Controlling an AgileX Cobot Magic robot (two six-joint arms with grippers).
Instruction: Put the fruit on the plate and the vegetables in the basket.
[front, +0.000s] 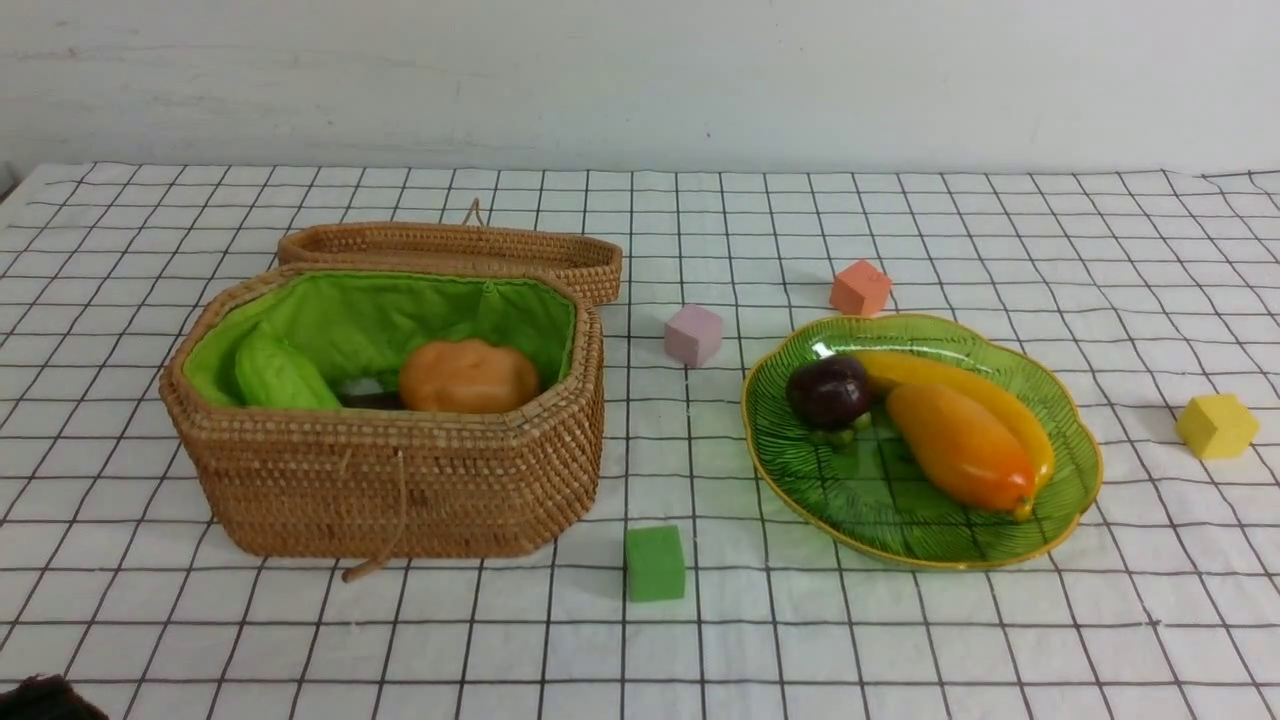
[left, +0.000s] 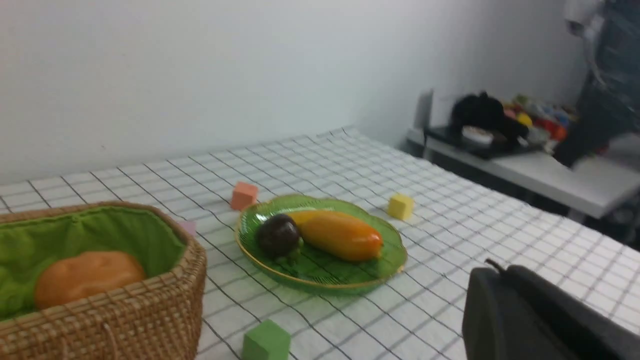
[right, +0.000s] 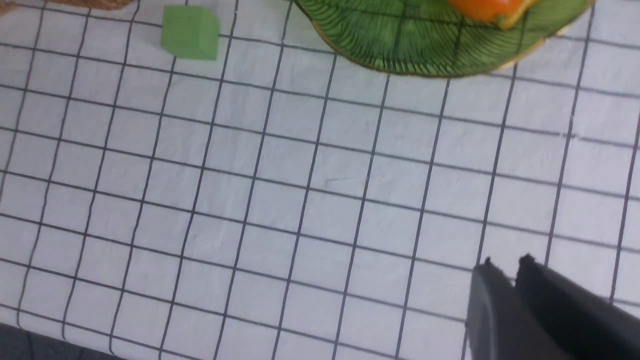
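Sorting seen done: mangosteen (front: 828, 390), banana (front: 985, 392), mango (front: 960, 446) were found on plate (front: 800, 460).
Potato (front: 468, 376), gourd (front: 278, 376) were seen in basket (front: 400, 490); left gripper (left: 495, 272) and right gripper (right: 505, 267) were clenched, empty.

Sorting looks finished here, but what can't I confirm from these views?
- Eggplant and carrot: basket wall and potato hide its floor, front view.
- Banana: mostly behind mango.
- Right gripper: cut off by the picture's edge, right wrist view.
- Side-table clutter: blurred, left wrist view.
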